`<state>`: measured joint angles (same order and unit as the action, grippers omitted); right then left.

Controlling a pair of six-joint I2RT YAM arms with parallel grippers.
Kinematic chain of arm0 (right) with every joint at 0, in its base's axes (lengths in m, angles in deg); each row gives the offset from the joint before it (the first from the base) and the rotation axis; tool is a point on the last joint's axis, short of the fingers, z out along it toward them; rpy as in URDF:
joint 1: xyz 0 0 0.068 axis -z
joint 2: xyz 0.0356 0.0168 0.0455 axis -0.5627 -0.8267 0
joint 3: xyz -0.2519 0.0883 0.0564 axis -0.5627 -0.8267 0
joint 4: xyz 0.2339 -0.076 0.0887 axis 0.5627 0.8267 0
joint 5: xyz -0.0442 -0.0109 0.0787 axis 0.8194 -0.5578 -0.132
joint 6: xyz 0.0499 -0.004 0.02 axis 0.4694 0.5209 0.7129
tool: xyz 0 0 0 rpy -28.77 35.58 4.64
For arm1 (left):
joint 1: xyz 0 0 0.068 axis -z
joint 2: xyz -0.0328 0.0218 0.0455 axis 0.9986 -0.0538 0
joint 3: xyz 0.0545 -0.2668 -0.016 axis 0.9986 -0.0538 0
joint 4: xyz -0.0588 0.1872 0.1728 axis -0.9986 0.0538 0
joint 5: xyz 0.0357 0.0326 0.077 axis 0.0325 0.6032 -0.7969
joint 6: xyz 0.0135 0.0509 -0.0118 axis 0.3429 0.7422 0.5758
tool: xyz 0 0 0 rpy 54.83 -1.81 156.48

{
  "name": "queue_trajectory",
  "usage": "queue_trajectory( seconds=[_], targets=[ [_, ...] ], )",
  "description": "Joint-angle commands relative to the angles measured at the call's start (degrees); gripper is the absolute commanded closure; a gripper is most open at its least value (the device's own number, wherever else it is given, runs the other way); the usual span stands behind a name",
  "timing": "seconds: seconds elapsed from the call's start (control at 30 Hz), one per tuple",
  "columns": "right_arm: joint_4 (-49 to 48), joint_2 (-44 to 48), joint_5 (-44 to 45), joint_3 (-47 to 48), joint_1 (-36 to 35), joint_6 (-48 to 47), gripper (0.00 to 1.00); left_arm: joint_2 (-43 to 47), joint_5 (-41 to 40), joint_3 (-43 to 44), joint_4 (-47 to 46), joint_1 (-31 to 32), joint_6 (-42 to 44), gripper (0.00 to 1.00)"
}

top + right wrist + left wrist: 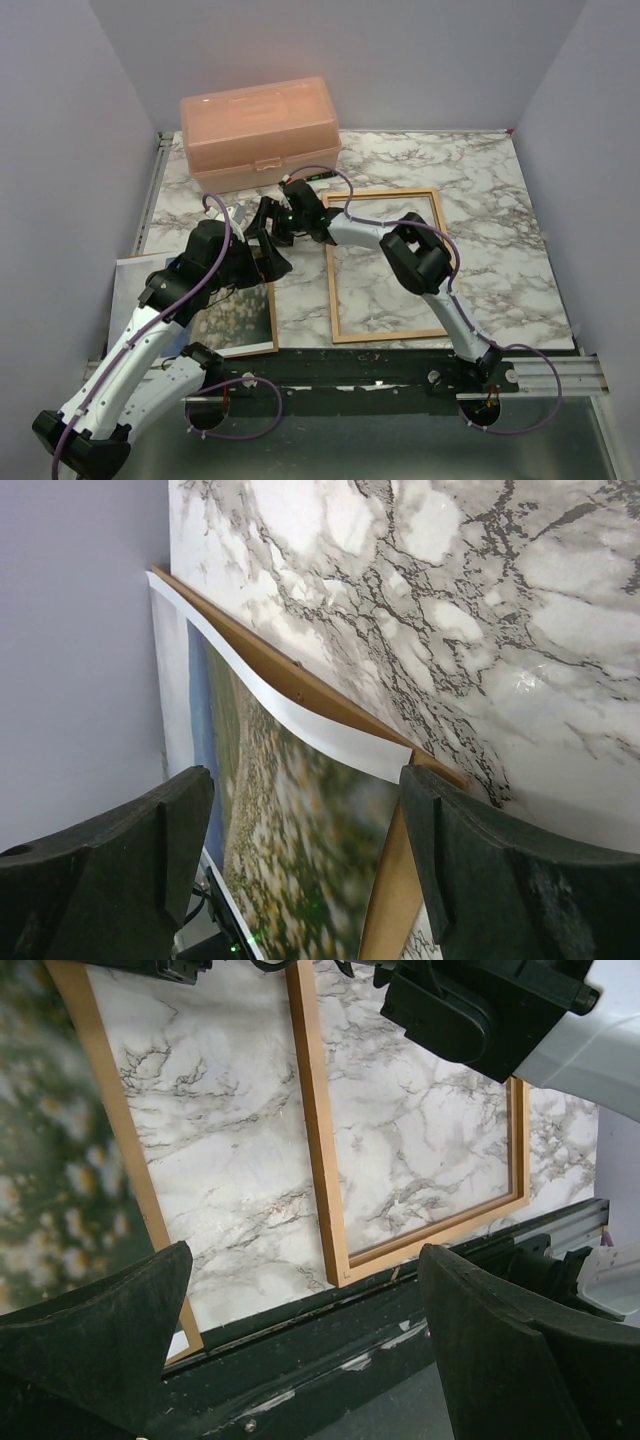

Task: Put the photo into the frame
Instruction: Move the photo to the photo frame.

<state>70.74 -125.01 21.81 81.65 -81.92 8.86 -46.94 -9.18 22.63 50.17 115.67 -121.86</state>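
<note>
The photo (238, 318) lies at the table's near left on a brown backing board (273, 318), partly hidden by my left arm. In the right wrist view the photo (290, 870) shows its flowery meadow, and its white-edged corner curls up off the board (395, 890). My right gripper (305, 780) is open, with that corner between its fingers (520, 880) and neither finger pressing on it. The orange-brown frame (333, 290) lies empty on the marble to the right. My left gripper (305, 1255) hangs wide open over the marble, beside the frame (318, 1160), holding nothing.
A pink plastic box (260, 130) stands at the back left. The right arm (420, 255) reaches across the frame towards the left. A black rail (380, 368) runs along the near edge. Grey walls close in the left, back and right sides.
</note>
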Motion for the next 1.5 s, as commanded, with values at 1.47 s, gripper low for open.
queue_trajectory(
  seconds=[1.47],
  targets=[
    [-8.6, 5.7, -10.1, -16.0, -8.4, 5.3, 0.21, 3.5, 2.9, 1.4, 0.2, -1.6, 0.6, 0.01]
  ],
)
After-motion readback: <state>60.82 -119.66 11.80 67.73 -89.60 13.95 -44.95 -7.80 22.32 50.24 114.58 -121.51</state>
